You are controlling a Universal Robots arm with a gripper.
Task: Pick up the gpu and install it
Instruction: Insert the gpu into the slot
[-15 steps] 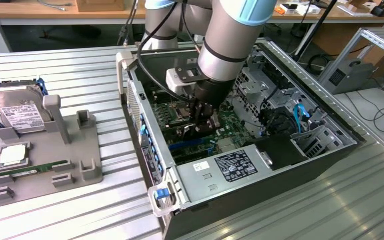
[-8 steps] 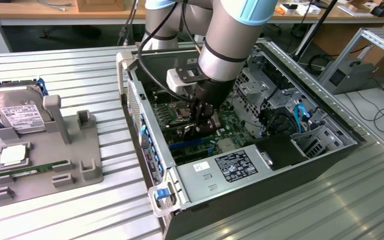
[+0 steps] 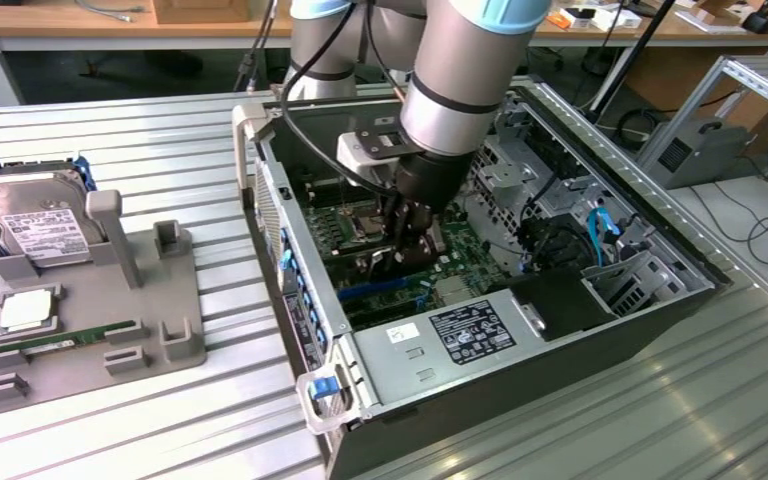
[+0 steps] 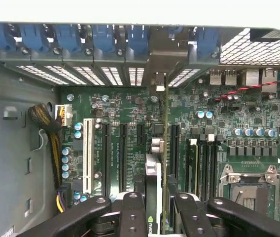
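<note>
One card, gpu (image 4: 165, 148), clenched edge-on in your claw (image 4: 155, 202) above motherboard (image 4: 125, 106) slots inside computer case (image 3: 518, 330). Install step: line edge with slot, bracket to rear opening.

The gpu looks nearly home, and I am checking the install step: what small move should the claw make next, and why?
Probably a short, straight push toward the motherboard. The claw grips the gpu edge-on, its bracket already up at the rear slot openings and its edge lined up over a slot. Whether the card is fully seated I cannot tell, so press gently before letting go.
</note>
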